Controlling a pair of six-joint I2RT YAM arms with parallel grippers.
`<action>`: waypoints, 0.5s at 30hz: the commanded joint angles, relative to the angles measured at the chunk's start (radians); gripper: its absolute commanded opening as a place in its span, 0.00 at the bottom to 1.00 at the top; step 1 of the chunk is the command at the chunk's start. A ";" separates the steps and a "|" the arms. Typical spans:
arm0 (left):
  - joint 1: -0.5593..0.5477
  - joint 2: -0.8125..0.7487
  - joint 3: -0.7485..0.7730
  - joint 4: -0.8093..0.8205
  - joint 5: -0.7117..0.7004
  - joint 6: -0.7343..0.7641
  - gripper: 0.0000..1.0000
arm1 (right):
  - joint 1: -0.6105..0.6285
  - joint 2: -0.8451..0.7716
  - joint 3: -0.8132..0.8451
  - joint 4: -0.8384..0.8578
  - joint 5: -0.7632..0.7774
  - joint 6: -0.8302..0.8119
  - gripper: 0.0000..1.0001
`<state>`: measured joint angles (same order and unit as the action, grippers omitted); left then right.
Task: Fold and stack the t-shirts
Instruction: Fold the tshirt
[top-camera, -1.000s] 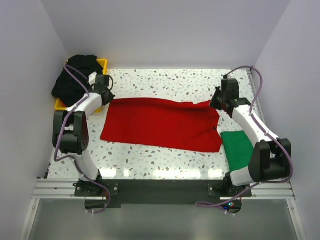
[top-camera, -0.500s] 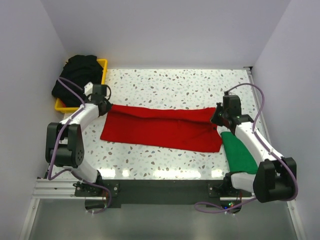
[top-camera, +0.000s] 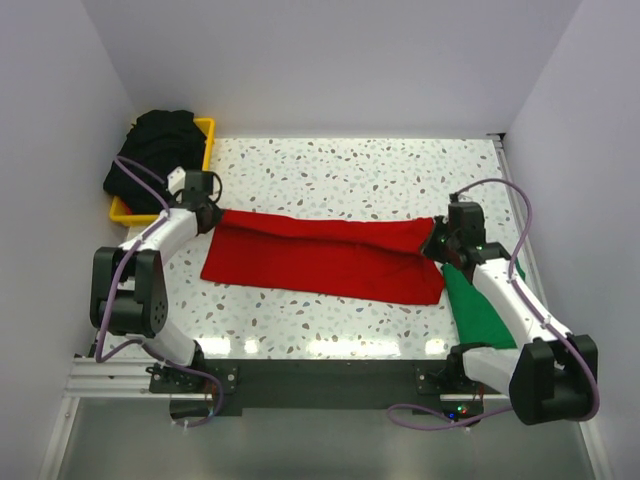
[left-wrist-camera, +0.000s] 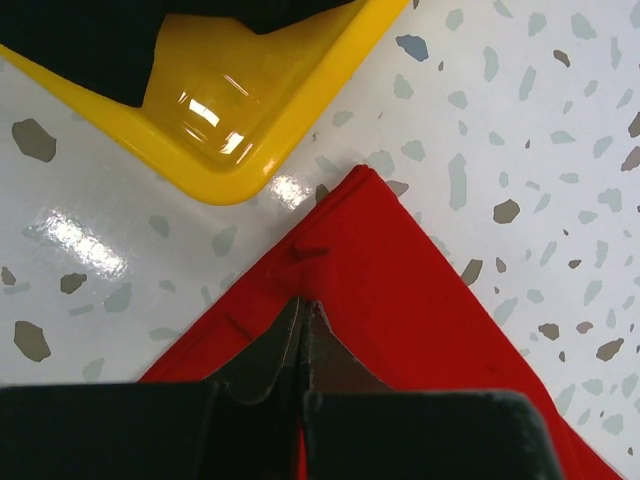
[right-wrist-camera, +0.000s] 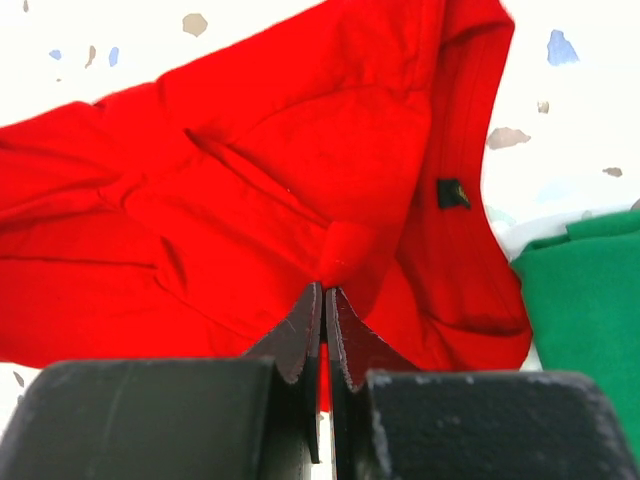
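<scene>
Top external: left jaws, right jaws clamp red t-shirt opposite ends.

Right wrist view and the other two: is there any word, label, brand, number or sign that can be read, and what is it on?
No text can be read in any view.
The small dark neck label inside the collar of the red t-shirt carries a faint mark that is too small to read.
The green t-shirt and the yellow bin show no print.
</scene>
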<state>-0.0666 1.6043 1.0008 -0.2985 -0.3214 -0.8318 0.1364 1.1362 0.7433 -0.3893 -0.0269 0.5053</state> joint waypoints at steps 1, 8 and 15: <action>0.008 -0.035 -0.010 -0.002 -0.033 -0.032 0.00 | 0.000 -0.032 -0.028 0.017 -0.024 0.012 0.00; 0.011 -0.044 -0.056 0.018 -0.002 -0.038 0.00 | -0.001 -0.041 -0.105 0.055 -0.042 0.027 0.00; 0.011 -0.093 -0.123 0.061 0.022 -0.024 0.20 | -0.001 -0.047 -0.169 0.075 -0.085 0.053 0.23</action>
<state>-0.0650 1.5639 0.8841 -0.2859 -0.3000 -0.8532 0.1364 1.1183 0.5976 -0.3660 -0.0738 0.5385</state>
